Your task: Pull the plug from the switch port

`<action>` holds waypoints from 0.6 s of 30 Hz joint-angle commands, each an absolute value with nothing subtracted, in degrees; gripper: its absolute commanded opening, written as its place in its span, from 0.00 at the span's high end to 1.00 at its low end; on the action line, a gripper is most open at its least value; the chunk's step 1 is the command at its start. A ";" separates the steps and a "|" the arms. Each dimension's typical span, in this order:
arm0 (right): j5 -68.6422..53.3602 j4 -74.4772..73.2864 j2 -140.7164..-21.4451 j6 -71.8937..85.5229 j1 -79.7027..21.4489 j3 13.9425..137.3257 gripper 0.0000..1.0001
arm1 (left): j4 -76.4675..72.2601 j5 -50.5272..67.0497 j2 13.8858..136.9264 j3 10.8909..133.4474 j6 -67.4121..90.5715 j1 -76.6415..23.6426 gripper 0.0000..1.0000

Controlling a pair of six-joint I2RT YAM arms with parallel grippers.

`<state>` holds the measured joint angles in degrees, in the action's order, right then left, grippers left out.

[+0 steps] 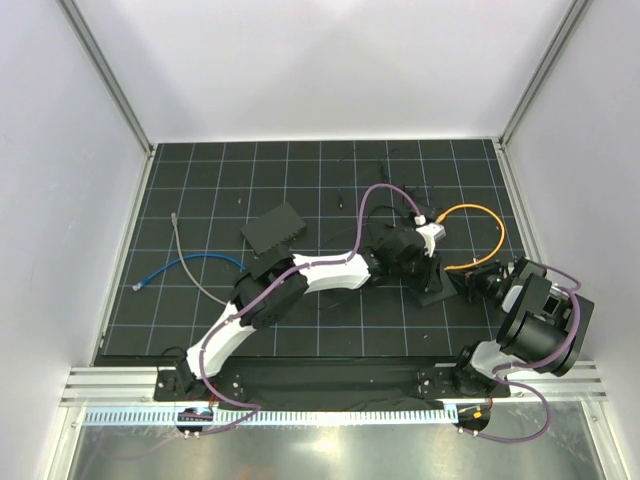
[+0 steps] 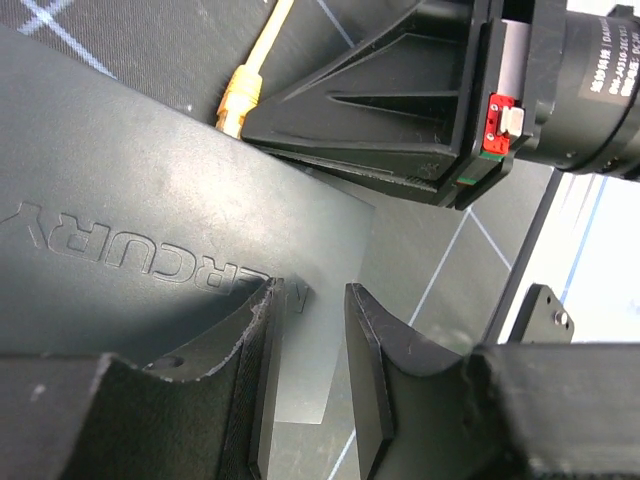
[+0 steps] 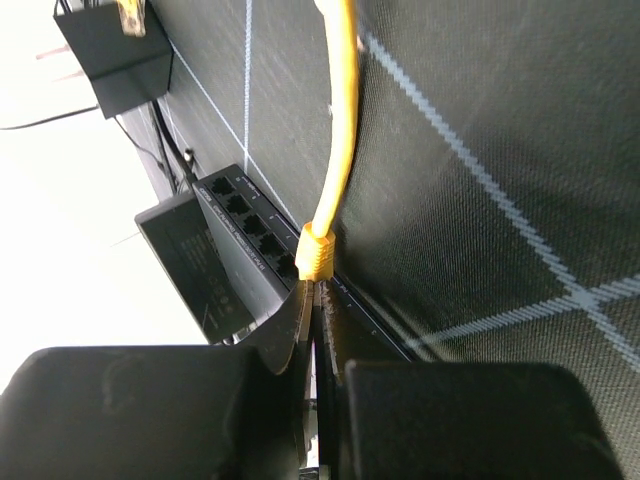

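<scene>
The small black plastic network switch [image 1: 432,283] lies on the black gridded table [image 1: 330,330], right of the middle. The orange plug [image 3: 315,252] of the looping orange cable [image 1: 490,225] sits in one of its ports, on the side that faces the right arm. The right gripper [image 3: 313,310] is the nearer one. Its fingers are pressed almost together and their tips are at the front end of the plug, but I cannot tell if any part of the plug is caught between them. The long axis of the plug lies at a wide angle to these fingers, but I judge that the pull must go straight back along this axis, away from the port face. The left gripper [image 2: 310,330] is spread and rests over the top of the switch, beside the raised letters, probably to hold the box steady. The cable has slack behind the plug. A second flat black box [image 1: 272,228] and a thin blue cable [image 1: 195,260] lie well apart on the left, inside plain white walls.
</scene>
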<state>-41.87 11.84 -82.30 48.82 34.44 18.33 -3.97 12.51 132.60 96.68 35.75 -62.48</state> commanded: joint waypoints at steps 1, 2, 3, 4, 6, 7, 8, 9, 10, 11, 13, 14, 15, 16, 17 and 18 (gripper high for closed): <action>-29.54 11.17 -82.10 48.34 34.72 20.30 0.99 | 6.41 9.05 137.28 97.38 36.47 -61.26 0.64; -28.84 9.60 -81.48 47.99 34.72 20.65 0.99 | 7.03 8.97 137.37 97.47 36.74 -61.17 0.65; -28.22 9.15 -81.04 47.38 34.63 21.00 0.99 | 7.12 8.96 137.46 97.47 36.83 -61.08 0.65; -27.60 8.71 -80.77 47.03 34.63 21.61 0.99 | 7.12 8.96 137.37 97.64 36.74 -61.08 0.65; -26.81 7.48 -80.42 46.50 34.72 22.41 0.99 | 7.38 9.05 137.64 97.73 36.83 -61.08 0.66; -26.63 6.95 -80.59 45.62 34.72 23.37 0.99 | 7.64 8.88 137.98 98.26 36.83 -61.08 0.66; -26.37 6.33 -81.12 45.18 34.63 23.73 0.99 | 7.99 8.88 138.16 98.61 36.83 -61.08 0.66; -26.19 5.98 -81.30 44.91 34.63 24.08 0.99 | 8.87 8.79 138.34 98.96 36.83 -61.08 0.66; -26.02 5.63 -81.47 43.78 34.63 24.87 0.99 | 9.31 8.62 138.77 99.23 36.91 -61.08 0.66; -26.19 5.19 -81.91 43.25 34.63 25.05 0.99 | 9.66 8.61 138.95 99.92 36.91 -61.08 0.66; -28.03 5.36 -82.44 42.37 34.63 25.75 0.99 | 9.76 9.31 139.22 100.19 36.74 -61.08 0.66; -28.73 4.49 -82.70 41.23 34.63 25.93 0.99 | 9.67 9.84 139.39 100.28 36.65 -61.08 0.67; -29.61 4.22 -82.27 41.05 34.72 25.93 0.99 | 9.58 10.10 139.39 100.37 36.65 -61.08 0.67; -29.79 4.22 -81.57 40.78 34.63 25.49 0.99 | 9.41 10.28 139.48 100.37 36.65 -61.08 0.67; -29.53 3.44 -80.78 40.26 34.63 25.31 0.98 | 9.23 10.46 139.40 100.37 36.65 -61.08 0.67; -29.44 2.91 -78.60 39.99 34.72 25.14 0.98 | 8.88 10.81 139.31 100.20 36.48 -61.08 0.67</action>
<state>-31.09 4.73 -81.73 43.24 34.37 24.47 -0.38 12.73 135.04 101.49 37.76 -61.80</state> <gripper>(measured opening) 0.063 0.333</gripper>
